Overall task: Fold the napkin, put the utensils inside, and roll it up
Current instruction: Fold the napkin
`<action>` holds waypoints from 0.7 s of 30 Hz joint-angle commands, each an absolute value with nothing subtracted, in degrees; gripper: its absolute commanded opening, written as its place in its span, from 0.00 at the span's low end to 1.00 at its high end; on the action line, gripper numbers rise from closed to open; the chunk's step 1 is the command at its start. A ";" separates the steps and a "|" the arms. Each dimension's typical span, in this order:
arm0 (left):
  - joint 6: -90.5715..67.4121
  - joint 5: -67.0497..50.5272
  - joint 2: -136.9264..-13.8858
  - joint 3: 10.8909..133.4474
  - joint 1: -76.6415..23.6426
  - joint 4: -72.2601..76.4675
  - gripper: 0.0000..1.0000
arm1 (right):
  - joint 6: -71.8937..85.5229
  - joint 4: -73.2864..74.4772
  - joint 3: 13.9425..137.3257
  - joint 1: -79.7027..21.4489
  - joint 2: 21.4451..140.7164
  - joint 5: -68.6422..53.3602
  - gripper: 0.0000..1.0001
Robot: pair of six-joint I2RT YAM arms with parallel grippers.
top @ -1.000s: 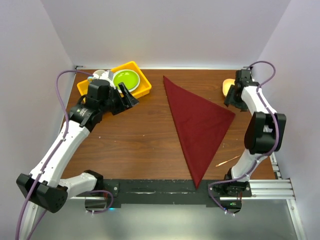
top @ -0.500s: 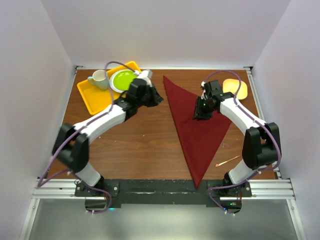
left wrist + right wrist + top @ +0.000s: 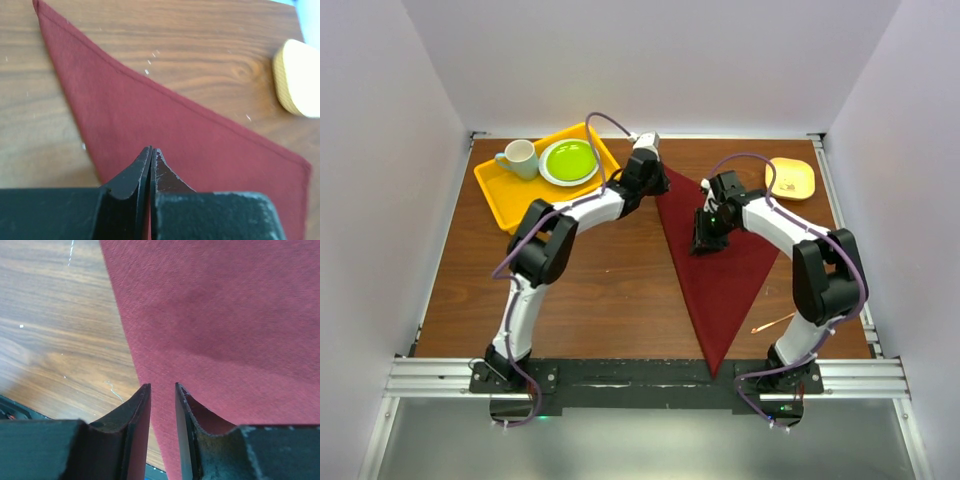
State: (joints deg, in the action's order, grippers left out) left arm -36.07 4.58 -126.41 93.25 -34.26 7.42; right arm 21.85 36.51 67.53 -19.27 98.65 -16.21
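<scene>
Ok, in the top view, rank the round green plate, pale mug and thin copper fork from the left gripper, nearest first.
1. Round green plate, on the yellow tray, left of the left gripper.
2. Pale mug, farther left on it.
3. Thin copper fork, far off, near right.

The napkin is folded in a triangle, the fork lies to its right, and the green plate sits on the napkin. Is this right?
Not quite: the green plate sits in the yellow tray, not on the napkin, as the top view shows. The triangle fold and the fork to its right are correct.
</scene>
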 commanded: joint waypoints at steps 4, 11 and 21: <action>-32.08 13.71 -134.73 103.79 -33.93 8.26 0.03 | 20.22 35.86 68.81 -21.53 100.10 -14.95 0.29; -34.63 13.36 -139.57 106.52 -32.26 5.45 0.01 | 19.25 39.11 73.47 -21.62 102.39 -10.11 0.29; -37.53 12.57 -142.56 107.22 -29.10 5.19 0.01 | 19.43 39.02 73.39 -21.62 102.83 -8.35 0.30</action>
State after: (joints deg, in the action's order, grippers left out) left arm -36.58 11.09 -140.51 104.84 -30.81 5.04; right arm 20.32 38.26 71.77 -21.69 102.91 -9.96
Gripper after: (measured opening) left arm 0.025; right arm 0.296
